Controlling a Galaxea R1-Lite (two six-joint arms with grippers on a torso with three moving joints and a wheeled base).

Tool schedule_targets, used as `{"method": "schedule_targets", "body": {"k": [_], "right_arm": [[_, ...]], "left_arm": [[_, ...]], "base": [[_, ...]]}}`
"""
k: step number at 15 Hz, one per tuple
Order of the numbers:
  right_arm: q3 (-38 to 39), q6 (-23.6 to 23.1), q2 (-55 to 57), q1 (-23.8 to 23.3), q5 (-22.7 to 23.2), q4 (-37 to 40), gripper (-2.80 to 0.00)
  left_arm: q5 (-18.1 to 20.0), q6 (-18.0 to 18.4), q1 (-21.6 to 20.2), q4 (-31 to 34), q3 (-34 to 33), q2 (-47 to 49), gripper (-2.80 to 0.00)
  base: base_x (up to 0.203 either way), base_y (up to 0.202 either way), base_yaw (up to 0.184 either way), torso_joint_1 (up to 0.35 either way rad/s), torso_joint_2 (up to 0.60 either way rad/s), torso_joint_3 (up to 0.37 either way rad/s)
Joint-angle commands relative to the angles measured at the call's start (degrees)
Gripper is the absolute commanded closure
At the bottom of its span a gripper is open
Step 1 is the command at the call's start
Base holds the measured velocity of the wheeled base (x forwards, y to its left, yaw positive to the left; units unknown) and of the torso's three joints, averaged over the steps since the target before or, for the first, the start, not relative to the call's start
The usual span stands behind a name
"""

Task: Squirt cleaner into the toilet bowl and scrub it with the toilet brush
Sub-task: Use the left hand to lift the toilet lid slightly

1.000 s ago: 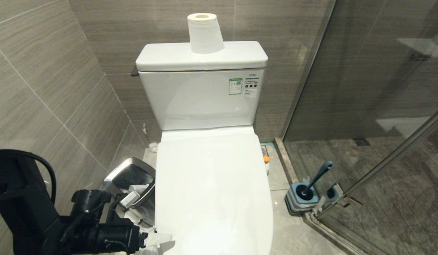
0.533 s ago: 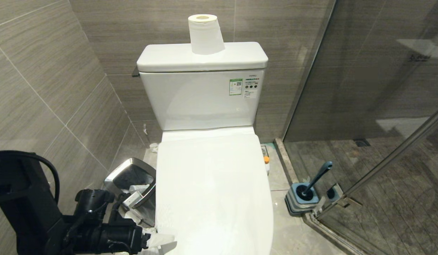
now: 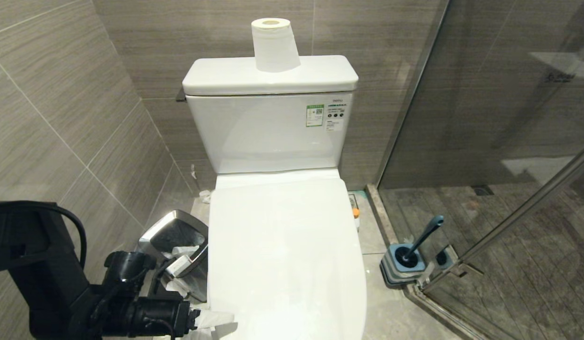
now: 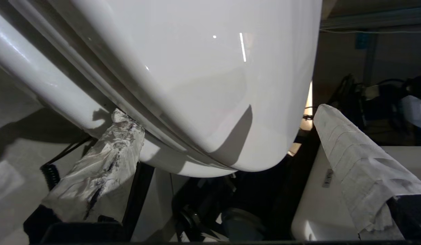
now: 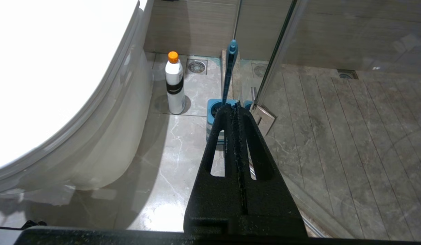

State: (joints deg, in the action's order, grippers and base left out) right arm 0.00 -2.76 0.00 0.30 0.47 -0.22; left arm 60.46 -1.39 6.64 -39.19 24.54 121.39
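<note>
While the toilet's lid (image 3: 285,255) is lying flat over the toilet bowl (image 4: 53,92), I am reaching my left fingers (image 4: 210,143), spread wide and holding nothing, around the lid's front edge, one tape-wrapped fingertip (image 4: 105,156) just beside the rim. My right fingers (image 5: 237,108) are hanging pressed together and empty above the floor, pointing toward the toilet brush (image 3: 422,241) standing in its holder (image 3: 400,267) by the shower glass, near the orange-capped cleaner bottle (image 5: 174,85). Lifting the lid seems the step in hand; next I judge I must hook under that edge and raise it.
</note>
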Motion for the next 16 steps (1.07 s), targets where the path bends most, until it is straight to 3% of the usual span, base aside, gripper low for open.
{"method": "schedule_targets", "body": {"k": [1,3,10,16], "right_arm": [[0.0,-0.1,0.1,0.0,0.1,0.0,0.0],[0.0,-0.1,0.1,0.0,0.1,0.0,0.0],[0.0,-0.1,0.1,0.0,0.1,0.0,0.0],[0.0,-0.1,0.1,0.1,0.1,0.0,0.0]], "left_arm": [[3.3,-0.2,-0.3,-0.6,0.5,-0.3,-2.8],[6.6,-0.3,-0.8,-0.6,0.8,-1.3,-2.8],[7.6,-2.1,-0.9,-0.5,1.2,-4.9,-2.8],[10.4,-11.8,-1.2,-0.6,2.3,-10.2,-2.8]], "base": [[0.0,0.0,0.0,0.0,0.0,0.0],[0.0,0.0,0.0,0.0,0.0,0.0],[0.0,0.0,0.0,0.0,0.0,0.0],[0.0,0.0,0.0,0.0,0.0,0.0]]}}
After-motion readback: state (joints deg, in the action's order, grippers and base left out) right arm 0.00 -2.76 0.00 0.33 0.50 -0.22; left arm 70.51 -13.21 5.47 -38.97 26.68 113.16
